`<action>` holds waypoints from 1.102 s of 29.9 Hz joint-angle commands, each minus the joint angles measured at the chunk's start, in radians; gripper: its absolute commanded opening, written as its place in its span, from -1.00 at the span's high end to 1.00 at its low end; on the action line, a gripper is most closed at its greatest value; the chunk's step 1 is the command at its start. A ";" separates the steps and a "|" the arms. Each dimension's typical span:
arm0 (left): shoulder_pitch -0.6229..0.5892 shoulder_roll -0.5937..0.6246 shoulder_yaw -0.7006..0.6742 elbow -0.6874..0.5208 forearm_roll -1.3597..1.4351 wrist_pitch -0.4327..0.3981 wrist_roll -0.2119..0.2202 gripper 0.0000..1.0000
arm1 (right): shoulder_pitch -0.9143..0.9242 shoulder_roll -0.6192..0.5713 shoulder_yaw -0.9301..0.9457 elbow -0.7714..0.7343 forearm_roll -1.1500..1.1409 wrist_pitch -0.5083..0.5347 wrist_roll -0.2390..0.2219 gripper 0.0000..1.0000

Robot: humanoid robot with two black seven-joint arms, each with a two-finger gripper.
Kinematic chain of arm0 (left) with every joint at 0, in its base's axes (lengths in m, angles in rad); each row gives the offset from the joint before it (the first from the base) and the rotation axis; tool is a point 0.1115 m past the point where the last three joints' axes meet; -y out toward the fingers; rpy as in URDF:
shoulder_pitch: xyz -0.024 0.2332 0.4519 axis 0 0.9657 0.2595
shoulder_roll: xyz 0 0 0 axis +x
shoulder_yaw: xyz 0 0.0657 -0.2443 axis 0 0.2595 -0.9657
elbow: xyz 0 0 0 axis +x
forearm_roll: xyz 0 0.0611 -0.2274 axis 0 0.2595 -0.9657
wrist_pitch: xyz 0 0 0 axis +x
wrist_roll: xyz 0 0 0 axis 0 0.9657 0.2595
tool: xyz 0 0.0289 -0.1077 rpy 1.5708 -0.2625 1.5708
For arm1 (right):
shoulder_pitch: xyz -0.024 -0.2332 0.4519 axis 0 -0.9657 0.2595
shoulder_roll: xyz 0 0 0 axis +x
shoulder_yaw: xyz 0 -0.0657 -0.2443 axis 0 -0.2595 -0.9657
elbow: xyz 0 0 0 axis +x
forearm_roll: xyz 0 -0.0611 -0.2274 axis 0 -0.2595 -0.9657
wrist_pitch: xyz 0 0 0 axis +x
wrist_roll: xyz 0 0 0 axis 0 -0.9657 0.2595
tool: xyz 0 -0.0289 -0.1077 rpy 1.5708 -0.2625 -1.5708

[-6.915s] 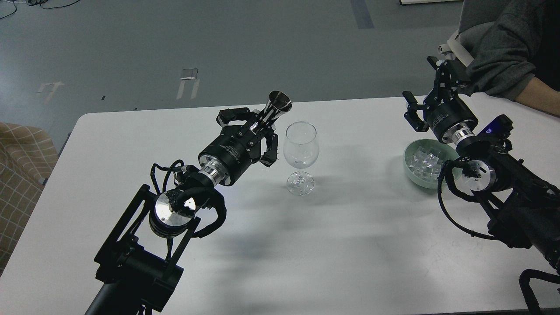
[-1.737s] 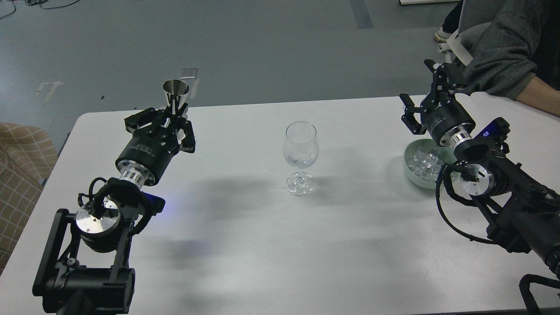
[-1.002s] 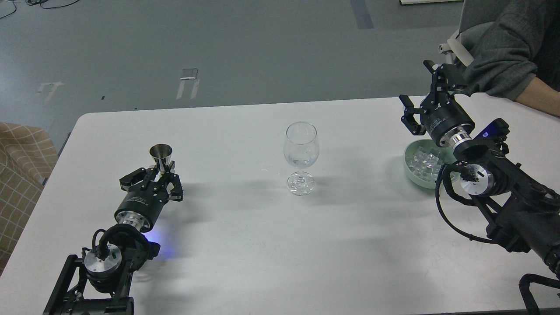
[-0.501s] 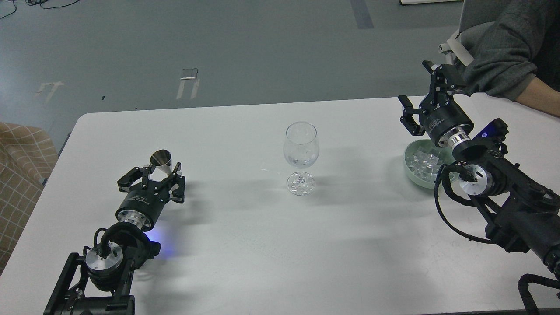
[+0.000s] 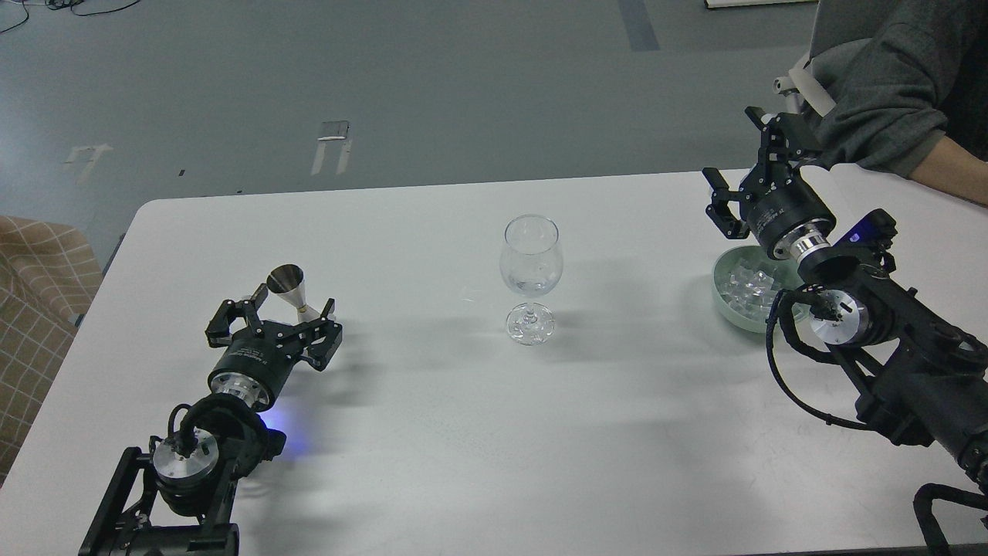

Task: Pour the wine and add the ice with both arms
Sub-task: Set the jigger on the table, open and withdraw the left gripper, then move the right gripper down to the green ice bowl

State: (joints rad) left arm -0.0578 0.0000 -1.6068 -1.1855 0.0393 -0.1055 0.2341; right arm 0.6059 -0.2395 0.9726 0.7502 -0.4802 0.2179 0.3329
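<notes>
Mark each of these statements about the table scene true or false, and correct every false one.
1. The wine glass stands upright near the middle of the white table. True.
2. The metal measuring cup lies on its side. False: it stands upright on the table, just ahead of the left gripper.
3. The left gripper is clamped on the measuring cup. False: its fingers are spread open, apart from the cup.
4. The ice sits in a pale green bowl on the right of the table. True.
5. The right gripper holds an ice cube. False: it is open and empty, above the bowl's far side.
</notes>
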 commanded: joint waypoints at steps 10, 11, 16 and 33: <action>0.114 0.051 -0.038 -0.129 -0.013 0.001 0.028 -0.95 | 0.000 -0.003 0.001 0.001 0.000 0.000 0.000 -1.00; 0.122 0.055 -0.044 -0.138 -0.015 0.000 0.030 -0.95 | 0.000 -0.004 0.001 0.001 0.000 0.000 0.000 -1.00; 0.147 0.100 -0.116 -0.151 -0.013 -0.009 0.045 -0.95 | 0.000 -0.004 0.001 0.003 0.000 0.000 0.000 -1.00; -0.095 0.445 -0.122 -0.140 0.443 -0.289 -0.022 -0.95 | -0.023 -0.288 -0.040 0.262 -0.049 -0.026 -0.003 -1.00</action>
State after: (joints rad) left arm -0.0750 0.4366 -1.7354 -1.3209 0.3411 -0.3509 0.2267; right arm 0.6012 -0.4208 0.9584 0.9275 -0.4912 0.2046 0.3312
